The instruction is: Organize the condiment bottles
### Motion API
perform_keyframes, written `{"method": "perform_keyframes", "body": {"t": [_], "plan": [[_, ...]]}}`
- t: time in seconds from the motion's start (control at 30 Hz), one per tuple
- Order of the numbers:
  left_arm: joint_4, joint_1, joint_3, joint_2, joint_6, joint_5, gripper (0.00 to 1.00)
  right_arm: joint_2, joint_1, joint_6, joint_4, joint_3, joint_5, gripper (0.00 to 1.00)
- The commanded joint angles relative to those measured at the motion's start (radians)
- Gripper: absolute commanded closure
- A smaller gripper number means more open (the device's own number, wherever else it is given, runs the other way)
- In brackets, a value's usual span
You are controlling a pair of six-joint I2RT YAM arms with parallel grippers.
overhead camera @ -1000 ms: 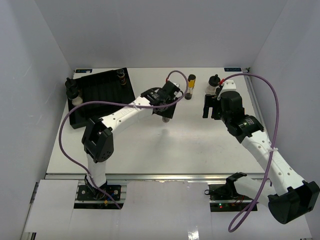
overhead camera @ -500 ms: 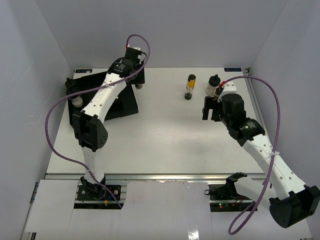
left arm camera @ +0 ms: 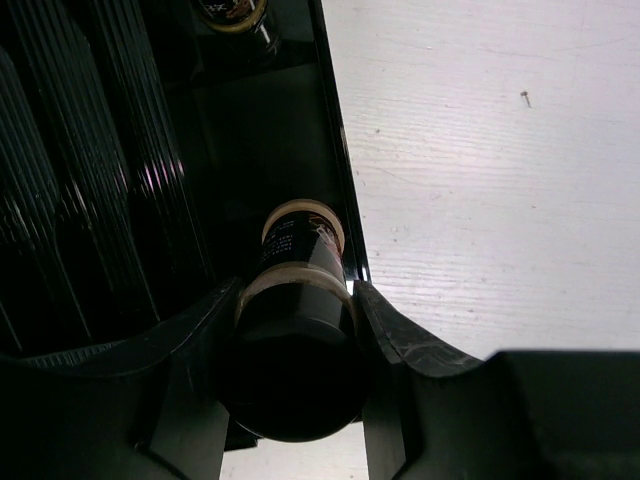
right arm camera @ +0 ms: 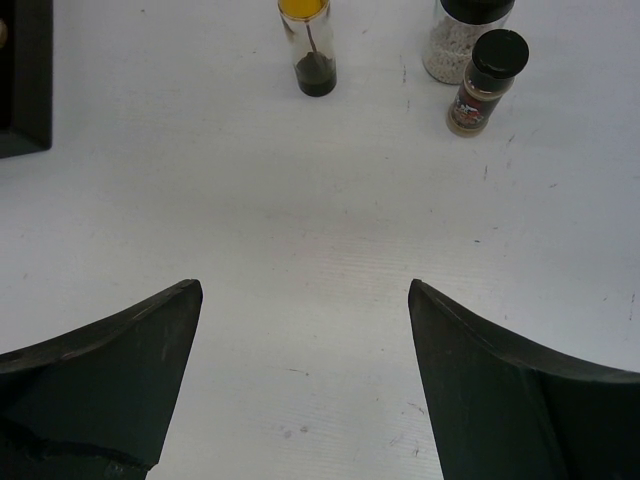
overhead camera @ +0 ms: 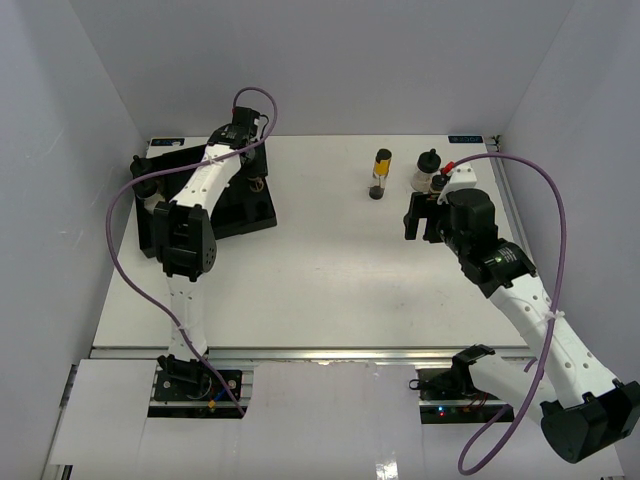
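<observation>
My left gripper is shut on a small dark jar with a black cap and holds it over the right edge of the black ribbed tray. In the left wrist view the gripper has both fingers pressed against the jar. Another jar stands in the tray beyond it. Two jars stand at the tray's left end. A slim bottle with a yellow band, a pale jar and a small brown jar stand at the back right. My right gripper is open and empty just in front of them.
The right wrist view shows the slim bottle, the pale jar and the brown jar ahead of the open gripper, and the tray's corner at far left. White walls close the table at the back and sides.
My left arm has swung from the table's middle back and left to the tray's right edge, carrying the jar. The right arm has barely moved.
</observation>
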Motion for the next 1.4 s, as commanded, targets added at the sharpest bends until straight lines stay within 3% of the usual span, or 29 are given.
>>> {"method": "perform_keyframes", "body": {"t": [0.0, 0.53, 0.87, 0.93, 1.1, 1.37], "plan": [[0.048, 0.015, 0.058, 0.011, 0.033, -0.017, 1.00, -0.025, -0.003, -0.018, 0.040, 0.001, -0.005, 0.10], [0.088, 0.086, 0.110, 0.105, 0.082, 0.029, 1.00, -0.005, -0.004, -0.026, 0.034, 0.031, -0.008, 0.10], [0.081, 0.095, 0.192, 0.188, 0.092, 0.062, 0.91, -0.012, -0.004, -0.029, 0.043, 0.029, -0.007, 0.10], [0.084, 0.095, 0.193, 0.195, 0.093, 0.063, 0.87, -0.012, -0.004, -0.029, 0.041, 0.030, -0.005, 0.10], [0.087, 0.095, 0.186, 0.209, 0.098, 0.070, 0.52, -0.014, -0.004, -0.030, 0.045, 0.024, -0.001, 0.10], [0.085, 0.095, 0.172, 0.191, 0.093, 0.062, 0.27, -0.014, -0.004, -0.031, 0.051, 0.018, -0.004, 0.10]]}}
